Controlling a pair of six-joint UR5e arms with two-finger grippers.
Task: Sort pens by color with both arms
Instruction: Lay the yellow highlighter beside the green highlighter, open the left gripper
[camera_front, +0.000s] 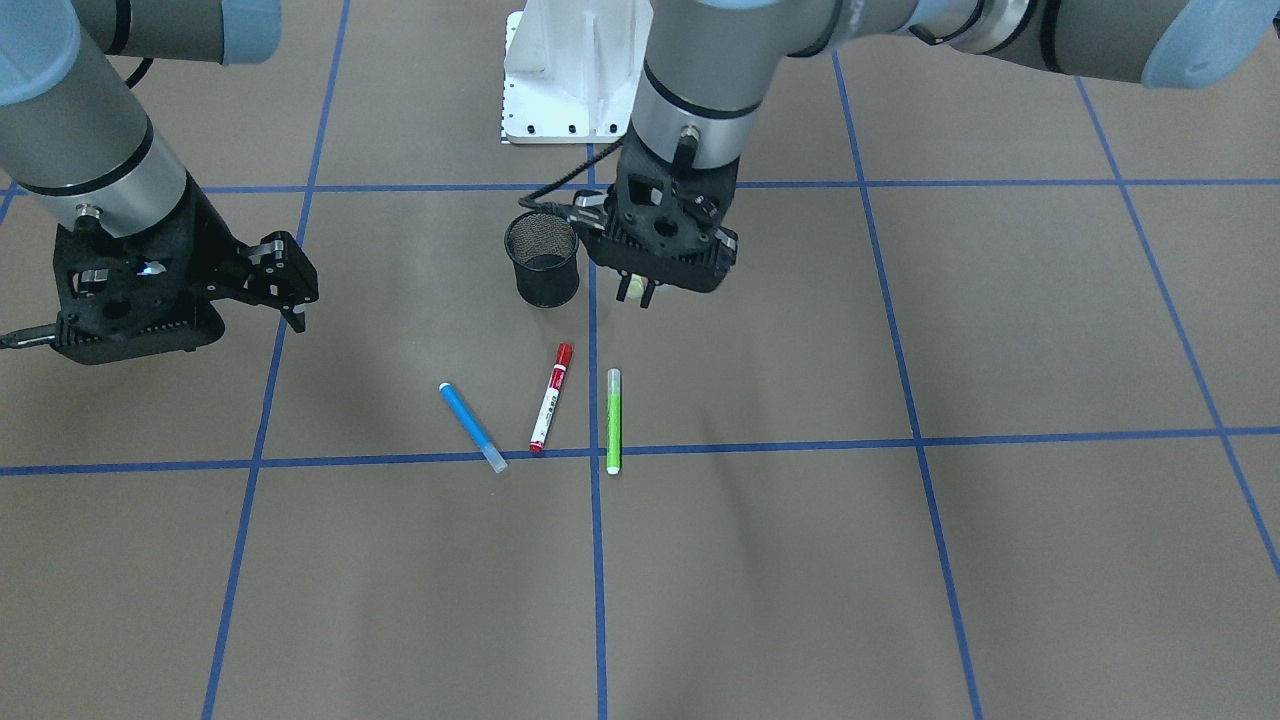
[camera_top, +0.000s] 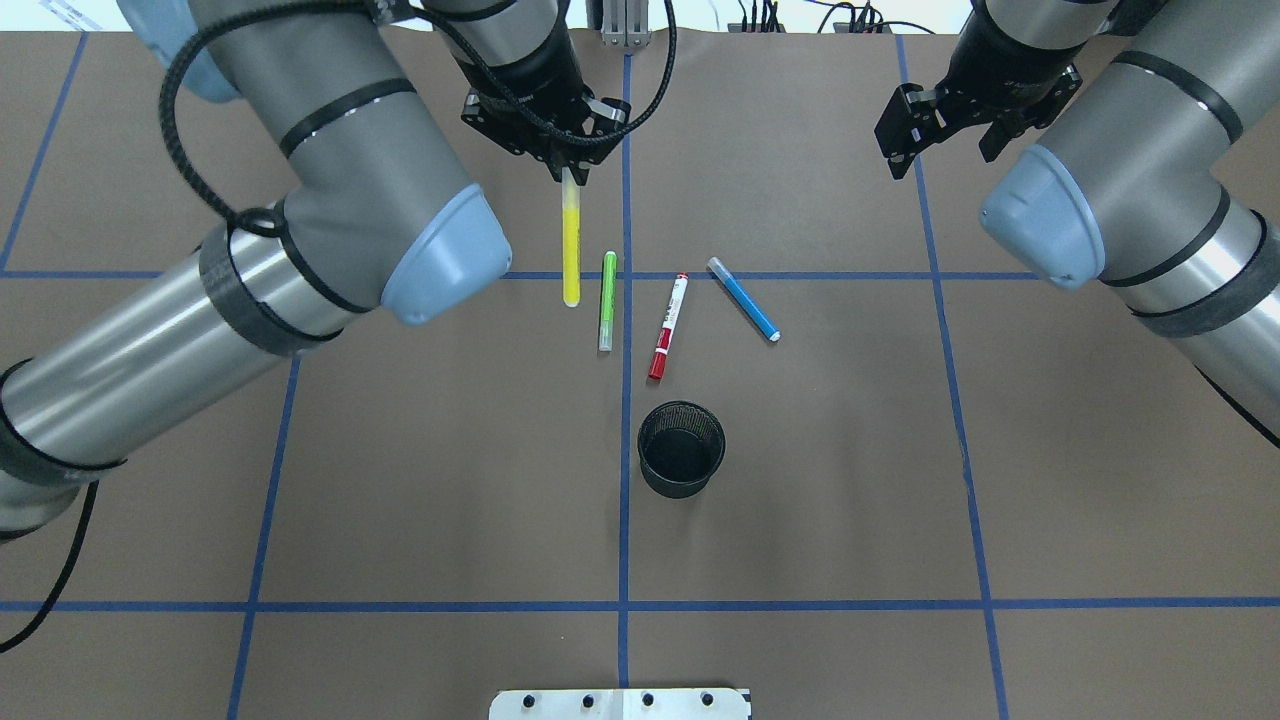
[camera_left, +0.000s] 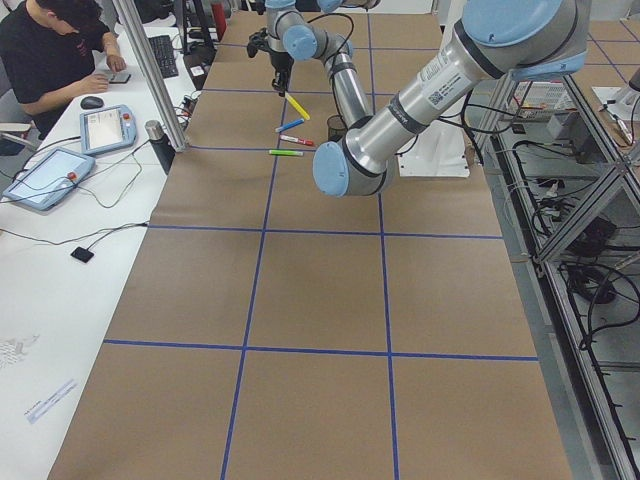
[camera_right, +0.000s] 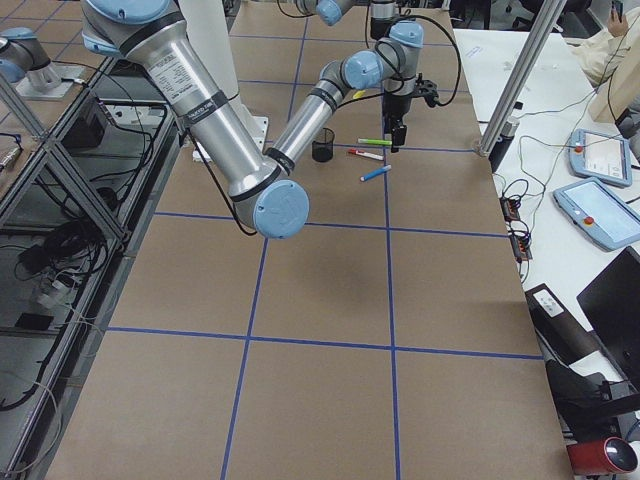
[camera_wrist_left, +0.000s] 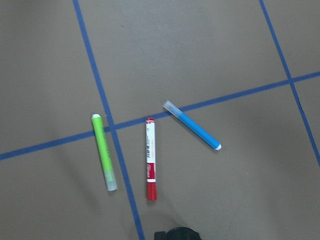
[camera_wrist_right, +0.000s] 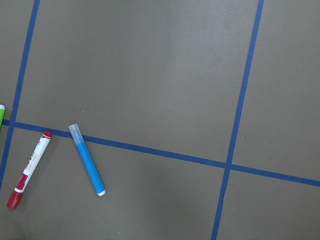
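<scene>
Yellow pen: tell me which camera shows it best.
The overhead exterior view: the yellow pen shows at full length, held by the left gripper. The front-facing view shows only its pale end under that gripper; the exterior left view shows it tiny. Neither wrist camera shows it; exterior right is unclear.

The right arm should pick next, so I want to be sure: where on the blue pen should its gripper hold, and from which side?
Probably mid-barrel, from straight above, with the right gripper turned to close across the blue pen. It lies flat and diagonal on the table, clear of the red pen, so both long sides are free.
</scene>
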